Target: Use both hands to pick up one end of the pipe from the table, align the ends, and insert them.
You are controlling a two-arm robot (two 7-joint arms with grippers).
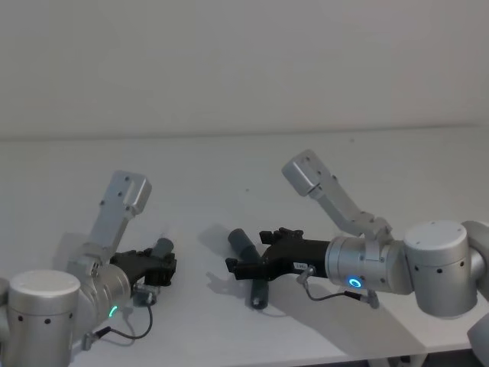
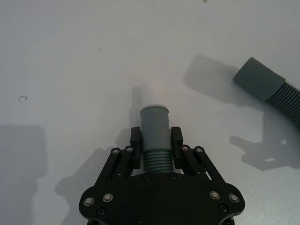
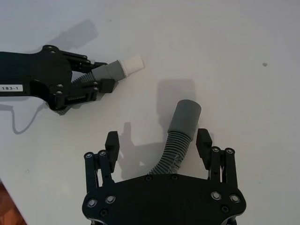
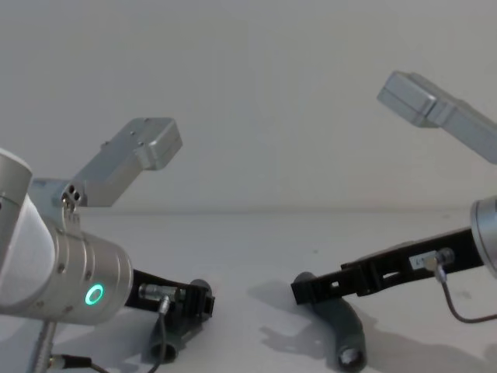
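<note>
Near the tabletop's front edge, the left gripper clamps the spigot hose for mating; the right gripper, spread, straddles the hollow-cuffed hose to grasp it.

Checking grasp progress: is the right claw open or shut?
Open: the right claw has its fingers spread wide, the pipe lying between them.

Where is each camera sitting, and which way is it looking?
Head: up high, looking down at the table; left arm and right arm show.
Chest: lower, looking across the table; both arms from the side.
Left wrist: behind the left gripper, which clamps the spigot piece.
Right wrist: behind the right gripper, open around the hollow-cuff piece.
Shared: both wrist views see the hollow-cuff piece.
</note>
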